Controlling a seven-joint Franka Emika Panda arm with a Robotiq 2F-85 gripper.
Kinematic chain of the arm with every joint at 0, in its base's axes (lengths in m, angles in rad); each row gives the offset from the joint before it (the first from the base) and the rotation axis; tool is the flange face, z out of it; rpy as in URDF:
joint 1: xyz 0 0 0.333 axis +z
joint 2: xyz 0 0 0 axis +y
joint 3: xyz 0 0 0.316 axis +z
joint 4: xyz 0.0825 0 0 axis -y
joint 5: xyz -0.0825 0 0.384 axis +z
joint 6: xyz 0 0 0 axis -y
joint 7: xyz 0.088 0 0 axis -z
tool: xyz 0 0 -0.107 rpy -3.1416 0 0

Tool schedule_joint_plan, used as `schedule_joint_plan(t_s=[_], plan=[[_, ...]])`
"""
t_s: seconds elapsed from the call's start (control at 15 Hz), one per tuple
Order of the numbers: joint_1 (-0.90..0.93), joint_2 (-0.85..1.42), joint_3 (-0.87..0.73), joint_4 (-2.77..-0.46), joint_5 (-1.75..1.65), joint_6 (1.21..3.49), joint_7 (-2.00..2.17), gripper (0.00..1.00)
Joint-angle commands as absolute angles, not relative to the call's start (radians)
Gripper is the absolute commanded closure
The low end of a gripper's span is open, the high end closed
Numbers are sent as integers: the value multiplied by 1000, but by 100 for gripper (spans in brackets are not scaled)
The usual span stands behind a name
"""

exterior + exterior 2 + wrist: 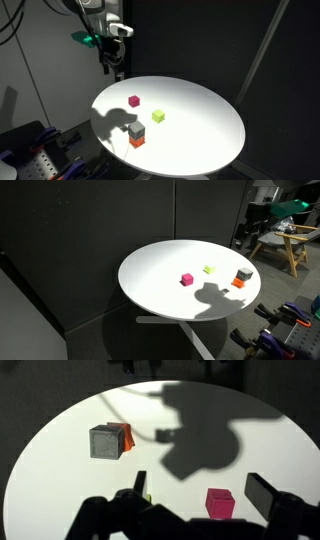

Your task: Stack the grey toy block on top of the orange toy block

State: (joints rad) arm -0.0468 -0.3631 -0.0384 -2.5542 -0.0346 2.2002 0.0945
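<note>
Four small cubes sit on a round white table (200,120) whose smooth, matte top is brightly lit against dark surroundings. Two of them form a stack near the table's edge: the grey toy block (136,128), dull with crisp square edges, rests on top of the orange toy block (136,142), whose bright face shows beneath it in both exterior views. In the wrist view the grey block covers most of the orange one, leaving only an orange strip along one side, so from that angle the two do not look quite flush. The magenta cube (134,101) stands alone nearer the middle of the table, apart from the stack. The yellow-green cube (158,116) also stands by itself, near the stack and the magenta cube but touching neither. All four look the same size, with faint patterns on some faces. The gripper (114,66) hangs above the table's rim, clear of every cube and holding nothing. In the wrist view its two dark, blocky fingers (264,495) are spread wide apart with the magenta cube showing on the tabletop between them. A hard black shadow (200,440) of the arm sprawls across the white surface — irregular and lobed, with a thin cable-like line trailing from it — just beside the stack.
</note>
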Motion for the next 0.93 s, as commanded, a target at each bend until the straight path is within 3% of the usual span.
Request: schedule_joint_plan(t_s=[0.0, 0.87], plan=[[-47, -400, -33, -2554, -12, 2161, 94, 0], [-51, -386, -27, -2553, -27, 2159, 93, 0]])
